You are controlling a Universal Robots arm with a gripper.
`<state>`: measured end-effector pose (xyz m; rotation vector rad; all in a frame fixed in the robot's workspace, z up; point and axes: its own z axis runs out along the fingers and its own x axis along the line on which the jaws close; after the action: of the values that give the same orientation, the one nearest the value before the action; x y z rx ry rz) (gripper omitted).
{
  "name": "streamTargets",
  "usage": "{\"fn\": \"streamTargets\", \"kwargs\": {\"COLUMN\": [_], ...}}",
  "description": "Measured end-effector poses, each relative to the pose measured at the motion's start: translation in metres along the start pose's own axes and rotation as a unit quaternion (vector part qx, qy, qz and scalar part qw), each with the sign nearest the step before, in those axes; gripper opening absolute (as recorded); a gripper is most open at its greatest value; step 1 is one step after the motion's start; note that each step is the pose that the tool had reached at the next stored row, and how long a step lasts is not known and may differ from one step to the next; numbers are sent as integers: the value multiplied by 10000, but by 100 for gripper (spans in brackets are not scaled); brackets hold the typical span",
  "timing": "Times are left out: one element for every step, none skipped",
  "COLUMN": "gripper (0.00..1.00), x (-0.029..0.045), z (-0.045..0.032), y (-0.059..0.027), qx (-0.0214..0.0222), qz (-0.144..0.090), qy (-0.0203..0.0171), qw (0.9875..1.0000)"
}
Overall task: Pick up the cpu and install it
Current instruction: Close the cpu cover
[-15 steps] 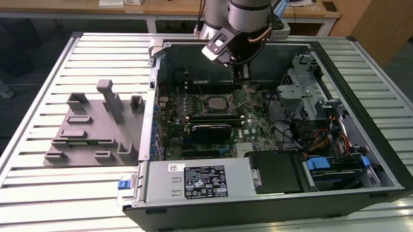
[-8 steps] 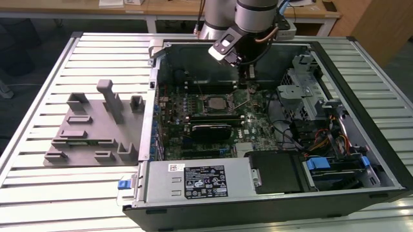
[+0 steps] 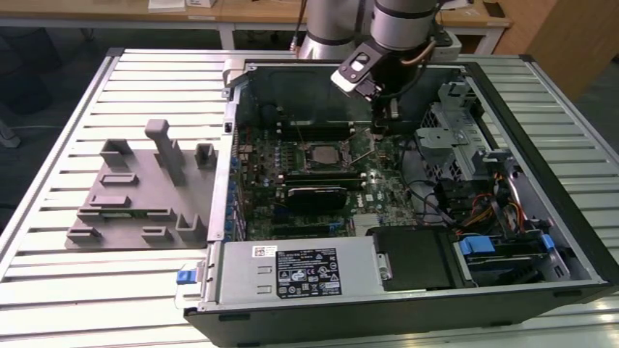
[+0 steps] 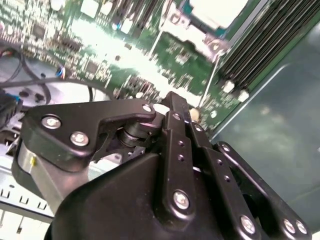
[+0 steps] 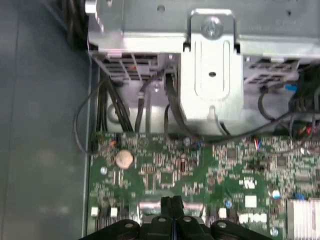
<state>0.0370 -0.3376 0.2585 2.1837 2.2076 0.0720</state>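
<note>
The cpu [image 3: 322, 154] lies flat in its socket mid-motherboard [image 3: 387, 190], silvery top up. In the second wrist view it's the bright square [image 4: 220, 10] past the fingers. So it looks placed, not carried. A thin wire lever [image 3: 364, 147] stands tilted off the socket's side, on the exterior view's right, running up toward the gripper [image 3: 380, 132]. Gripper fingers are pressed together w/ no gap, seen in both wrist views [image 5: 172, 201]. Can't tell if they pinch the lever end or just sit by it.

Risks (my read):
- Lever slips off the closed tips and springs back.
- Sideways push bends the wire or drags the tips across board parts, e.g. the coin cell [image 5: 124, 159] and cables [image 5: 107, 107] nearby.
- If the chip isn't fully square in the socket, clamping could hurt the pins. Seating detail too small to judge.

Case [image 3: 290, 319] lies open on a slatted metal table [image 3: 145, 72]. Grey holder tray [image 3: 135, 196] sits on the exterior view's left, well apart. Wooden desks [image 3: 193, 11] behind.
</note>
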Motion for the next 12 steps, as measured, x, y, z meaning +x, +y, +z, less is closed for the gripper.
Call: {"fn": "streamTargets", "kwargs": {"gripper": [11, 11, 11, 11, 11, 11, 11, 11, 11, 11, 11, 11], "x": [-1, -1, -1, -1, -2, -2, -2, -3, -3, -3, -3, -3], "z": [6, 12, 20, 29, 40, 53, 70, 89, 108, 126, 145, 163], "y": [33, 69, 100, 129, 152, 171, 182, 188, 190, 191, 190, 189], "qx": [1, 2, 3, 3, 4, 5, 6, 6, 6, 6, 6, 6], "qz": [0, 1, 0, 0, 0, 0, 0, 0, 0, 0, 1, 1], "qy": [0, 0, 0, 0, 0, 0, 0, 0, 0, 0, 0, 0], "qw": [10000, 10000, 10000, 10000, 10000, 10000, 10000, 10000, 10000, 10000, 10000, 10000]}}
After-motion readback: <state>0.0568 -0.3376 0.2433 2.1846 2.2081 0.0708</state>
